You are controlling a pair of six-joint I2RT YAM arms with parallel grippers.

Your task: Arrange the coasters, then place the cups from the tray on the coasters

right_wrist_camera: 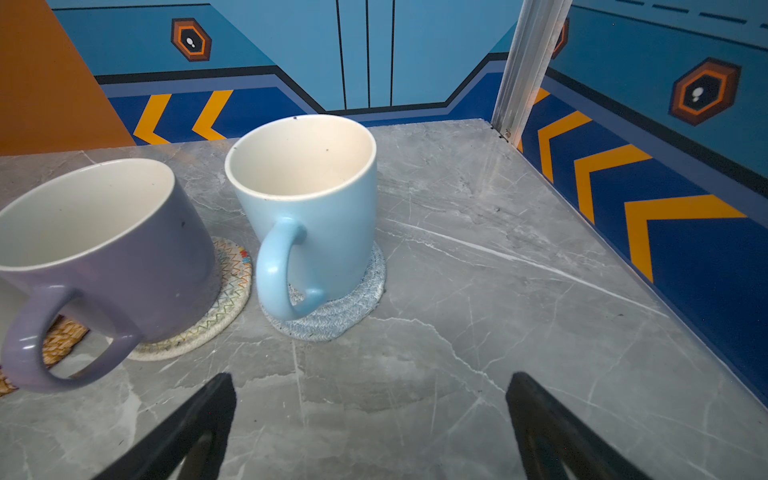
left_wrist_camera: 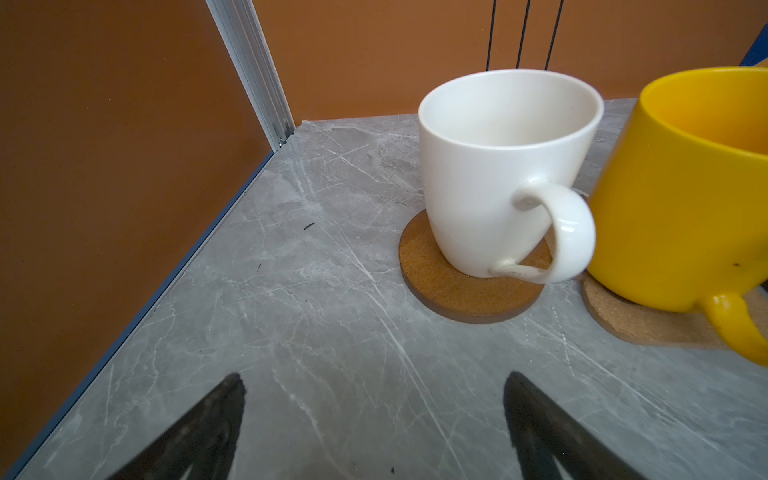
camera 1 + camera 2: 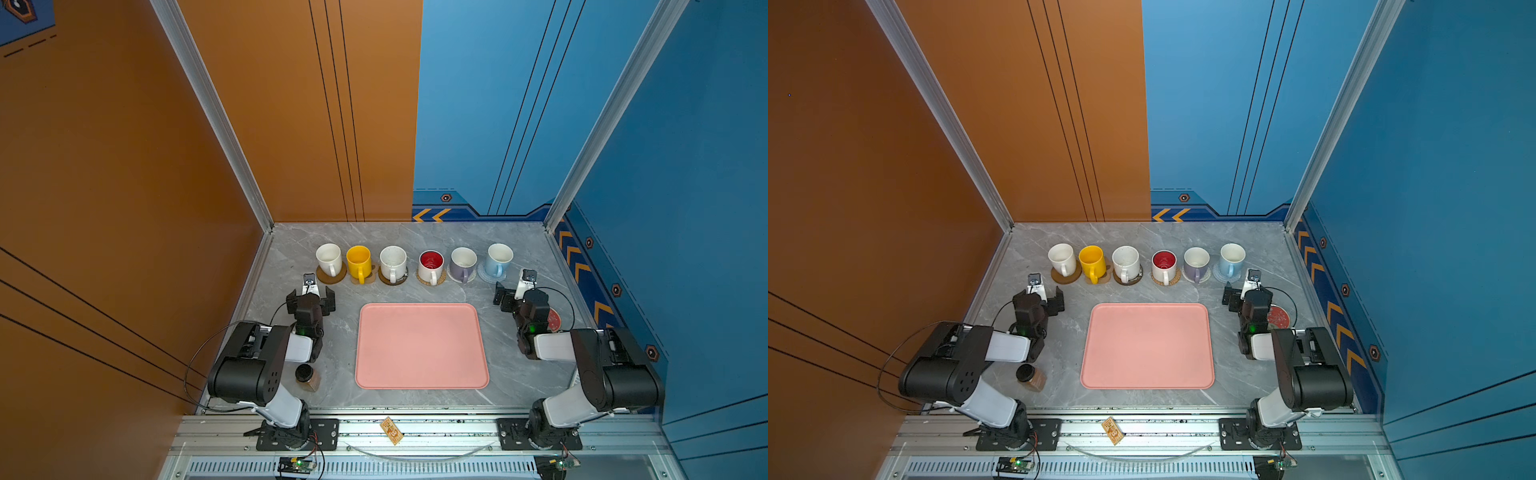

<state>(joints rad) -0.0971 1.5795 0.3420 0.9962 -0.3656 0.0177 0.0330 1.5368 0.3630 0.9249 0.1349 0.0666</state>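
Beyond the far edge of the pink tray (image 3: 422,347) six cups stand upright in a row on the grey desk (image 3: 291,249), each on its own coaster, handles turned toward the tray. From the tray's left end to its right these are the white cup (image 3: 329,258) on a brown disc (image 2: 453,291), the yellow cup (image 3: 358,261) on the tan paw-shaped coaster (image 2: 648,324), the speckled cup (image 3: 393,262) on a second brown disc (image 3: 392,282), the red-lined cup (image 3: 431,266) on the rattan round (image 3: 432,283), the lavender cup (image 3: 463,262) on the cream round (image 1: 216,320), and the light blue cup (image 3: 498,257) on the blue-grey round (image 1: 332,320). The left jaws hang off the tray's far left corner, near the white cup, spread wide and gripping nothing. The right jaws, off its far right corner, likewise gape with nothing between them. A red disc (image 3: 555,321) lies right of the tray, partly hidden by the right arm (image 3: 598,365). A dark-lidded jar (image 3: 307,376) stands left of the tray's near corner.
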